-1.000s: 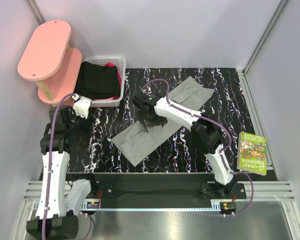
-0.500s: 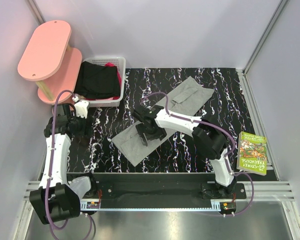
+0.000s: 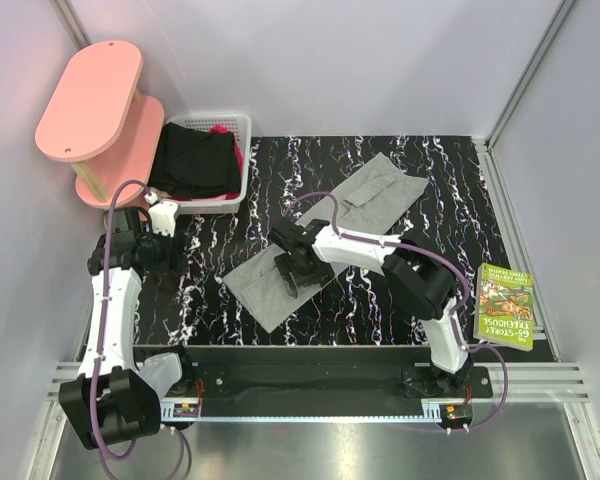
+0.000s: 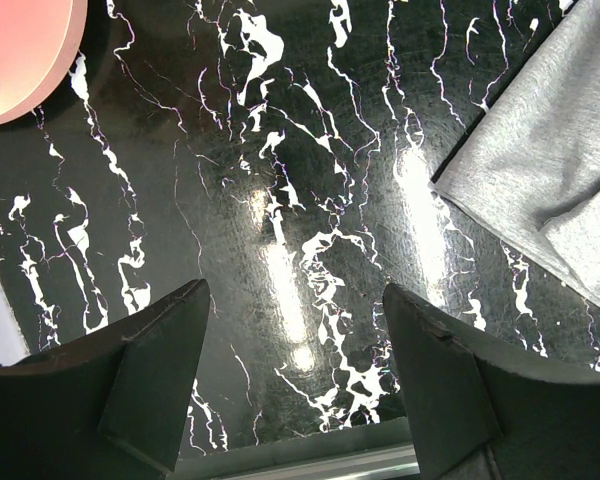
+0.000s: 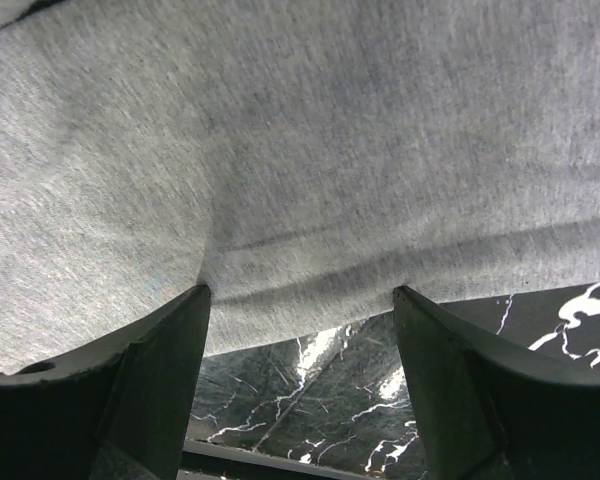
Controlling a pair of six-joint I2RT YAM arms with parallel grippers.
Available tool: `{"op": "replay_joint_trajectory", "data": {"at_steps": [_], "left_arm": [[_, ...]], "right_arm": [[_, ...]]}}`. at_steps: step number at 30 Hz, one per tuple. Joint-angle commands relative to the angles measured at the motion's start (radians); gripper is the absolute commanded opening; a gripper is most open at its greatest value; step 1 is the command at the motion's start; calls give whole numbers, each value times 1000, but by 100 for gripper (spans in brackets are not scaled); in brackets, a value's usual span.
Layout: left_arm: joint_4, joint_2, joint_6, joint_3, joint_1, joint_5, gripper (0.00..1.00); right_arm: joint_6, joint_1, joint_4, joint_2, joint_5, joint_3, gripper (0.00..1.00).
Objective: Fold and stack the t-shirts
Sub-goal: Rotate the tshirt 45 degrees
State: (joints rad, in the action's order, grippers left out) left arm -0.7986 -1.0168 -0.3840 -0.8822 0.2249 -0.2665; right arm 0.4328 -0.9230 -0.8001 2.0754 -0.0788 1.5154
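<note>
A light grey t-shirt (image 3: pixel 330 235) lies spread diagonally across the black marbled table (image 3: pixel 450 170). My right gripper (image 3: pixel 290 266) is low over its near-left part. In the right wrist view the right gripper (image 5: pixel 300 300) is open, both fingertips resting on the grey cloth (image 5: pixel 300 150) just inside its hem, with bare table below. My left gripper (image 3: pixel 166 245) hangs open over bare table near the left edge. The left wrist view shows the left gripper (image 4: pixel 295 300) holding nothing and a corner of the grey shirt (image 4: pixel 550 170) at the right. A black garment (image 3: pixel 192 163) and magenta cloth (image 3: pixel 220 130) sit in the basket.
A white lattice basket (image 3: pixel 235 125) stands at the back left, beside a pink two-tier stool (image 3: pixel 90 95). A green book (image 3: pixel 505 305) lies at the table's right edge. Grey walls close in the sides and back.
My right gripper has slid along the grey shirt toward its near-left end and sunk onto the cloth. The left arm moved lower, then stayed still.
</note>
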Motion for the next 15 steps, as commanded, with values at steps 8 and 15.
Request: {"op": "replay_joint_trajectory", "data": {"at_steps": [8,15], "left_arm": [[29,-9,-15,-32,5,-33,76],[27,3,-9,-34,7,-7,76]], "right_arm": [[4,-20,-8,-138,-7,-227,80],[-55,-83,-92,-149,-163,-68,100]]}}
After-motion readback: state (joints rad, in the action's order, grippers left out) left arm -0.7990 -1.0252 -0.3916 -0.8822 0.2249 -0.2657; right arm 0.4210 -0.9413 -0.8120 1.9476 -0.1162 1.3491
